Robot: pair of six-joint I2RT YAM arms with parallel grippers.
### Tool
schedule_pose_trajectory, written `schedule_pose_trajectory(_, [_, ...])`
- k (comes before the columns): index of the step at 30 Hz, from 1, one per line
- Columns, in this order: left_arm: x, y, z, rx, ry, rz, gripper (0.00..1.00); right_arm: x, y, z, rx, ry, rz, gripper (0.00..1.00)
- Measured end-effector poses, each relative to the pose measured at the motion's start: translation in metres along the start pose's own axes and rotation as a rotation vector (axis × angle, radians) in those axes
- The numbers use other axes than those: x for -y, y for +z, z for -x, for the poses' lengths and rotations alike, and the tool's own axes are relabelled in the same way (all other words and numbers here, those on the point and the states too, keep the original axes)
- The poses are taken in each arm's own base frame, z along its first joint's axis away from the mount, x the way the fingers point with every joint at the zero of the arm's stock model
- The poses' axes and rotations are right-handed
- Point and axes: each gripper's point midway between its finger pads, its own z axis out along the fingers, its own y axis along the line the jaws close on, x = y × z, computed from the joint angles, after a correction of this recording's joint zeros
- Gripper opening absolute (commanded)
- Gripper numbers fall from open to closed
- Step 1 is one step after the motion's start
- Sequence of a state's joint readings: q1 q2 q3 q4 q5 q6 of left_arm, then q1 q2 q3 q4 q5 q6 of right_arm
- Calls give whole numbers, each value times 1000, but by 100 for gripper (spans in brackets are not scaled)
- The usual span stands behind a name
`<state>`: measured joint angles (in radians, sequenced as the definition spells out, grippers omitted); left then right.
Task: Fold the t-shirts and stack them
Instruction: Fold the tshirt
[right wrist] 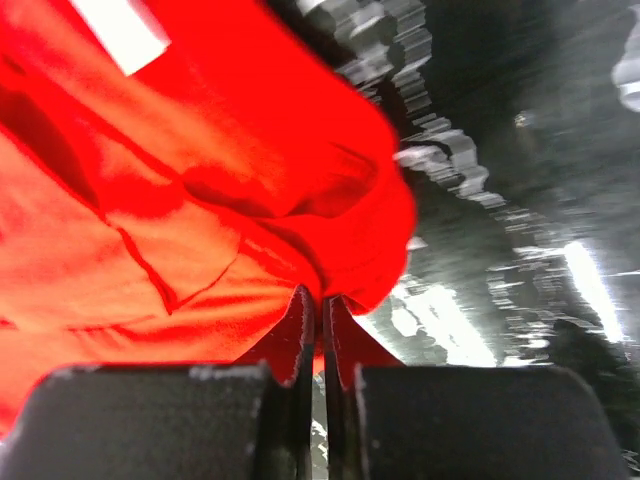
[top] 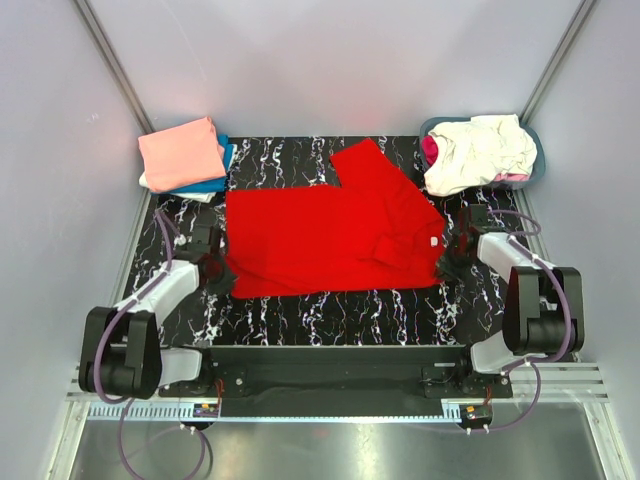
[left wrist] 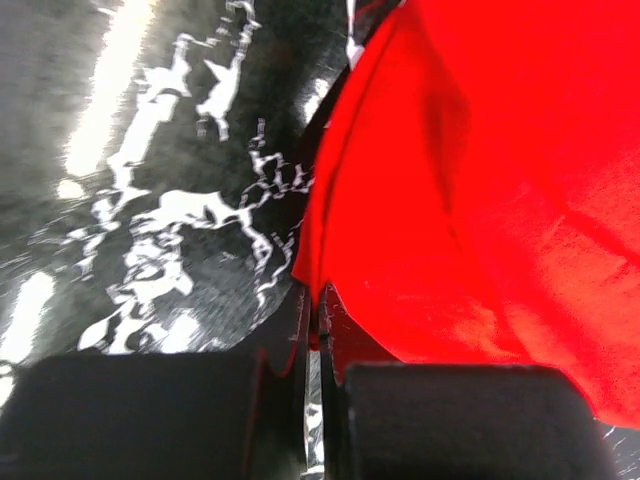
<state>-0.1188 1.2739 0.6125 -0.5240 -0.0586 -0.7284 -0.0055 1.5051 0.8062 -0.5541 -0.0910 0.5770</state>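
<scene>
A glossy black marble-look tabletop with white veins fills the middle of the overhead frame. Plain pale grey walls enclose it at the back and on both sides. A slanting left aluminium post crosses the upper left and a right aluminium post the upper right. A brushed steel panel runs along the bottom edge. Soft light brightens the back wall, and white glare streaks the tabletop in both wrist views.
</scene>
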Motion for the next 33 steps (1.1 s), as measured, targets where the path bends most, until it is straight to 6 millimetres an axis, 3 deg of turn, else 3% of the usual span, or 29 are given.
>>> schedule_pose_trajectory(5, [-3, -31, 30, 80, -30, -2, 0, 23, -12, 23, 30, 100, -16, 0])
schedule_pose_trajectory(8, [-4, -51, 51, 151, -71, -32, 0, 22, -26, 24, 42, 114, 14, 0])
schedule_pose_trajectory(16, [-13, -53, 39, 102, -88, -13, 3, 16, -28, 10, 3, 117, 62, 0])
schedule_pose_trajectory(17, [-13, -54, 38, 97, -91, -16, 6, 17, -27, 8, -3, 120, 60, 0])
schedule_pose_trajectory(18, [-13, -54, 36, 93, -96, -21, 26, 18, -27, 6, -7, 123, 58, 11])
schedule_pose_trajectory(20, [-14, -56, 31, 82, -101, -27, 49, 19, -26, 4, -12, 132, 54, 35])
schedule_pose_trajectory(21, [-14, -57, 28, 74, -108, -30, 73, 19, -26, 4, -12, 134, 53, 67])
schedule_pose_trajectory(23, [-12, -64, 25, 70, -121, -54, 85, 20, -26, 5, -8, 142, 54, 85])
schedule_pose_trajectory(24, [-12, -66, 24, 72, -121, -64, 89, 20, -27, 6, -5, 142, 55, 90])
schedule_pose_trajectory(29, [-7, -95, 32, 99, -91, -90, 95, 22, -38, 8, 19, 130, 44, 94])
schedule_pose_trajectory(31, [3, -112, 48, 160, -55, -133, 95, 18, -47, 14, 50, 124, 56, 90])
schedule_pose_trajectory(33, [12, -120, 58, 201, -21, -176, 92, 10, -58, 19, 81, 109, 98, 78])
